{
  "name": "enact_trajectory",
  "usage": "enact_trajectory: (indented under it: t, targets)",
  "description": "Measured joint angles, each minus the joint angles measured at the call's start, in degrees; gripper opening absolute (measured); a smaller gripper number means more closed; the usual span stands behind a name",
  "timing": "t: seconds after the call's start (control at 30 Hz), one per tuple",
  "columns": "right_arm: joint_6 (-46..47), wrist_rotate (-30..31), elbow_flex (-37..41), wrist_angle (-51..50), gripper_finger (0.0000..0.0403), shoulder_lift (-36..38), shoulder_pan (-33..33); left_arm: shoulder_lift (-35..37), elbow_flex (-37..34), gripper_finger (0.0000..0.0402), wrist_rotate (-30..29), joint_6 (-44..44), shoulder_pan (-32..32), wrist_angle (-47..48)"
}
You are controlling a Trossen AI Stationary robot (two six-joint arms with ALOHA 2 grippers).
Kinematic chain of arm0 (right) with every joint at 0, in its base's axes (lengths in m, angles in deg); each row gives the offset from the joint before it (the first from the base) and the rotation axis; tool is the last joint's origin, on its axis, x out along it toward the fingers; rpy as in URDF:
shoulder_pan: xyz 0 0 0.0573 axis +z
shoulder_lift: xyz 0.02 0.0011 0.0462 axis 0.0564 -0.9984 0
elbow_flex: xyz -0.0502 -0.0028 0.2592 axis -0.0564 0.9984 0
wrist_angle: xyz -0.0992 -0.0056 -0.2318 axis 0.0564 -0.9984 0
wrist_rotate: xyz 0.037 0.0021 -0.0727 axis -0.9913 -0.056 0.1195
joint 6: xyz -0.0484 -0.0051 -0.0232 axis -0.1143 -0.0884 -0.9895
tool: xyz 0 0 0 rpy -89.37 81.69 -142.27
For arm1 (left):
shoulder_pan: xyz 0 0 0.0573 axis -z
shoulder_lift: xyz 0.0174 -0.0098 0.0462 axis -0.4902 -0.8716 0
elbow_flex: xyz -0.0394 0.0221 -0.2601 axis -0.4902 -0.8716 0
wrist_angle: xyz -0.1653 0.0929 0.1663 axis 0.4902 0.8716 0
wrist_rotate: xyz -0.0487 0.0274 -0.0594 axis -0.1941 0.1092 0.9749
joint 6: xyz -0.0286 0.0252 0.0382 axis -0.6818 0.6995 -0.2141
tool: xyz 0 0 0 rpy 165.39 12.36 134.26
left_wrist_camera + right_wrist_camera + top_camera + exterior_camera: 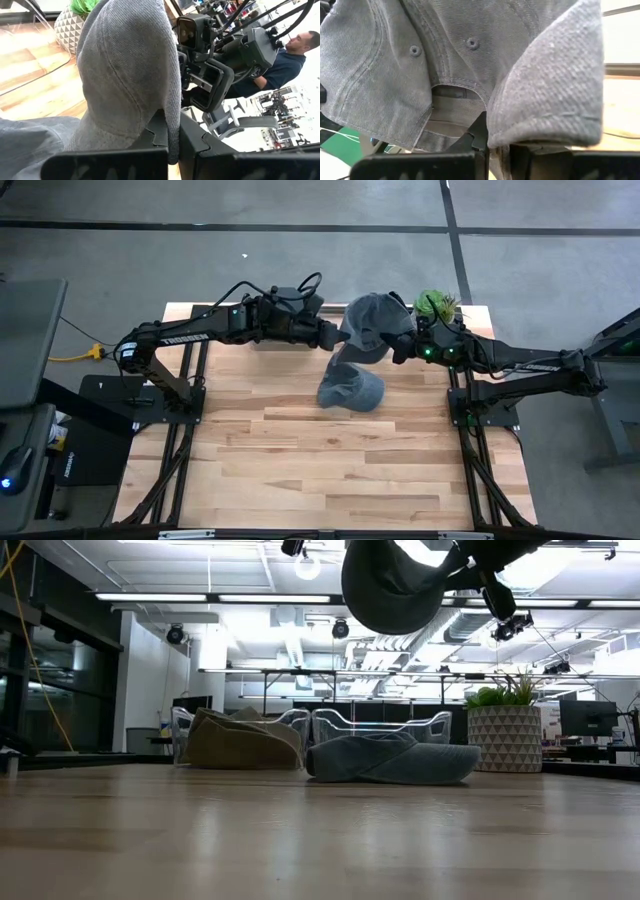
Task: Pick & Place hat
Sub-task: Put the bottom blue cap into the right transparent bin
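- Held aloft above the table (300, 460): a grey hat (378, 322), lifted clear of the wood, toward twelve o'clock of the table's middle in the high view.
- Clamped on one edge of the grey hat by the left gripper (338, 335), reaching in from nine o'clock; jaws closed tight on the fabric, seen pinched between the dark fingers (160, 131) in the left wrist view.
- Clamped on the opposite side by the right gripper (400, 345), coming in from three o'clock; jaws closed on the hat's edge, cloth caught between its fingers (480, 131) in the right wrist view.
- Lying on the table directly below the raised one, at six o'clock of it: a second grey hat (351, 390), flat on the wood and touched by neither gripper.
- At the far edge, between two and three o'clock of the held hat: a potted plant (437, 305) in a patterned pot.
- In the low view, at nine o'clock of the resting hat: a tan hat (240, 743), with clear trays (380, 725) behind.
- Beyond the table in the left wrist view: a person (287, 60) in a dark top.
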Motion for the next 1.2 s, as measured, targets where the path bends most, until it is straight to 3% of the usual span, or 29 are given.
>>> enact_trajectory:
  t: [0.13,0.43,0.6,0.97,1.2]
  targets:
    - [-0.3,-0.37,0.0,0.0,0.0031,0.0,0.0,0.0,0.0,0.0018,-0.04,2.38,0.02,0.15]
    - [-0.93,0.22,0.0,-0.09,0.0031,0.0,0.0,0.02,0.0,0.0129,-0.17,4.01,0.02,0.02]
    - [-1.1,0.24,0.0,-0.21,0.0031,0.0,-0.02,0.02,0.0,0.017,-0.26,4.04,0.04,0.06]
    - [-1.13,0.24,0.0,-0.31,0.0031,-0.02,-0.02,0.02,0.0,0.0184,-0.62,7.15,0.04,0.98]
    - [-1.11,0.04,0.02,-0.36,0.0031,-0.04,-0.02,1.41,0.0,0.0184,-7.15,9.46,-0.26,7.07]
